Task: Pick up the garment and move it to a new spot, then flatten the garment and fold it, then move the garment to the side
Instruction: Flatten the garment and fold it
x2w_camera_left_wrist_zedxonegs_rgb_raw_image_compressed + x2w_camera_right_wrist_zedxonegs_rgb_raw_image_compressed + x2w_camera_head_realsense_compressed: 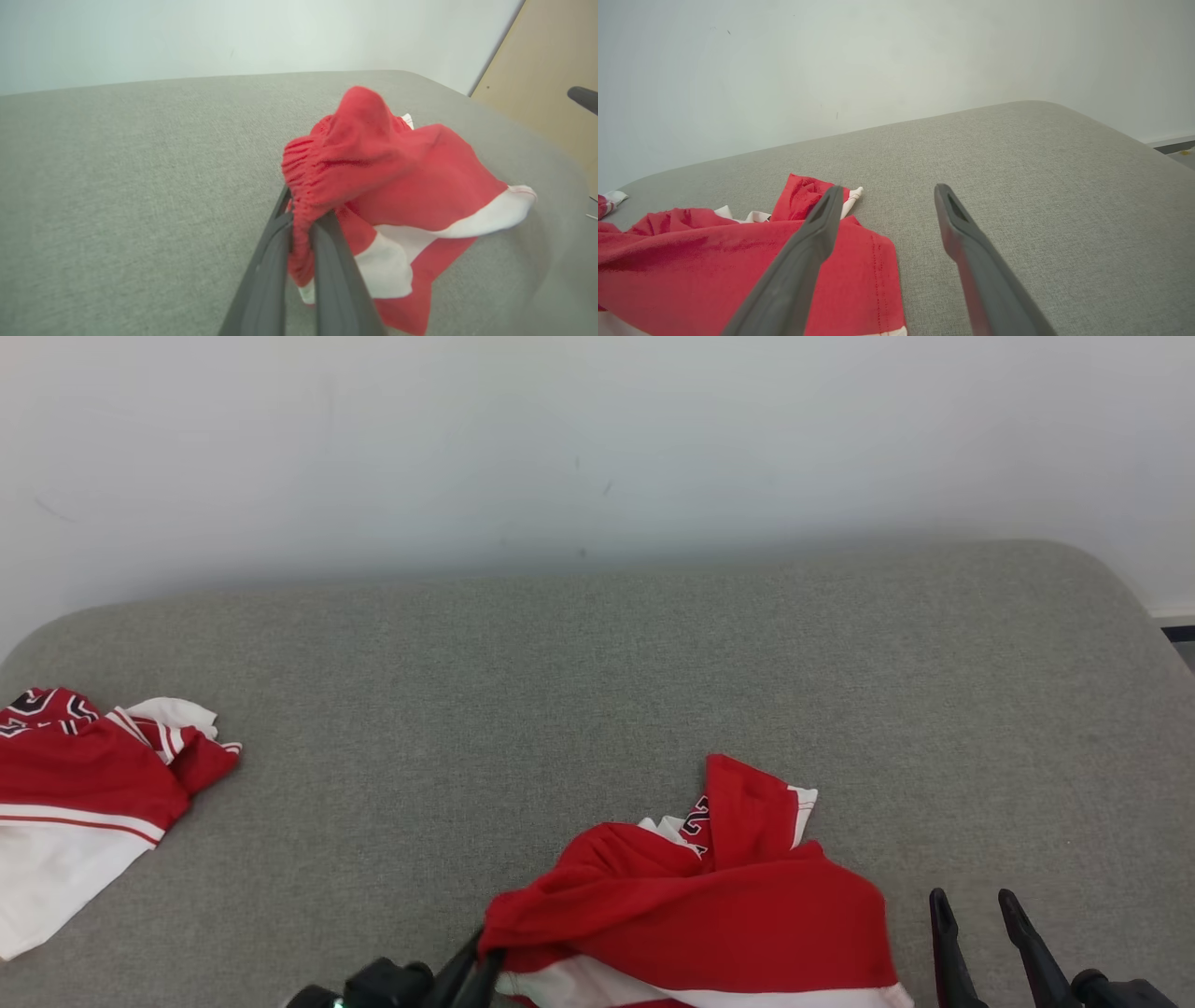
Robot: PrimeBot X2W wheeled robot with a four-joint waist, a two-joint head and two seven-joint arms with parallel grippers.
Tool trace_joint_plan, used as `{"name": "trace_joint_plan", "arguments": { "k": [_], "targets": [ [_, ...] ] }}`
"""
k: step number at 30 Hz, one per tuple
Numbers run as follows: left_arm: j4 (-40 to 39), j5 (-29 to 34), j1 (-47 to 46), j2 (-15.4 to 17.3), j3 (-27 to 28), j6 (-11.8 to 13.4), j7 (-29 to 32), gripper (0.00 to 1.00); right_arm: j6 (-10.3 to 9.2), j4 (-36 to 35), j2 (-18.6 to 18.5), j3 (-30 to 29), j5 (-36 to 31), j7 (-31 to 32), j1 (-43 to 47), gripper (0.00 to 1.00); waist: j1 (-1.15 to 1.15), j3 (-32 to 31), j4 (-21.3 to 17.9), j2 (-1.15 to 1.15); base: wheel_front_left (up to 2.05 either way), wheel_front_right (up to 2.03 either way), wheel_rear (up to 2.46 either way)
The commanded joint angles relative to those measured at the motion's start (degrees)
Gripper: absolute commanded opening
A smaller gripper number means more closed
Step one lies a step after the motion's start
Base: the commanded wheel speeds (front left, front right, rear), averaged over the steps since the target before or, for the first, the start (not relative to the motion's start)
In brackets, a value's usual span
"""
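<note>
A crumpled red garment with white trim lies at the near middle of the grey padded surface. My left gripper is shut on the gathered waistband at its left edge; in the left wrist view the red elastic of the garment is pinched between the two dark fingers of the left gripper. My right gripper stands open just right of the garment, nothing between its fingers. In the right wrist view the right gripper hovers over bare surface with the garment to its left.
A second red and white garment lies at the far left edge of the surface. A pale wall rises behind it. A tan panel stands past the surface's right side. Bare grey surface stretches across the middle and right.
</note>
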Motion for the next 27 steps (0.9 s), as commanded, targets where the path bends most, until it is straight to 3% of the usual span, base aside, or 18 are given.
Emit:
{"name": "trace_joint_plan", "arguments": {
  "k": [1,9,11,19,27],
  "targets": [
    [-0.35,0.38,-0.83,0.49,0.51,0.02,-0.18,0.0,-0.13,0.15,0.14,-0.03,0.19,-0.35,-0.06,1.0,0.0,-0.2,0.24,0.0,0.0,0.0,0.0],
    [1.1,0.92,-1.77,2.9,4.51,0.21,-0.18,0.0,-0.13,1.99,0.33,0.65,-0.27,-0.78,-1.45,1.0,0.0,-0.67,-0.3,0.0,0.0,0.0,0.0],
    [2.2,1.24,-1.03,2.87,4.97,0.59,-0.18,1.0,-0.13,2.43,0.46,0.78,-0.18,-0.93,-1.7,1.0,0.0,-0.71,-0.6,0.0,0.0,0.0,0.0],
    [0.67,2.05,2.88,0.55,7.81,0.89,-0.19,1.0,-0.13,3.21,1.01,-0.01,0.28,-1.32,-0.65,1.0,0.0,-1.18,0.45,0.0,0.0,0.0,0.0],
    [-9.98,4.56,7.72,-2.26,13.8,1.14,-0.19,1.0,-0.13,2.86,0.9,-0.51,0.54,-1.49,-0.68,1.0,0.0,-1.54,3.34,0.0,0.0,0.0,0.0]
  ]
}}
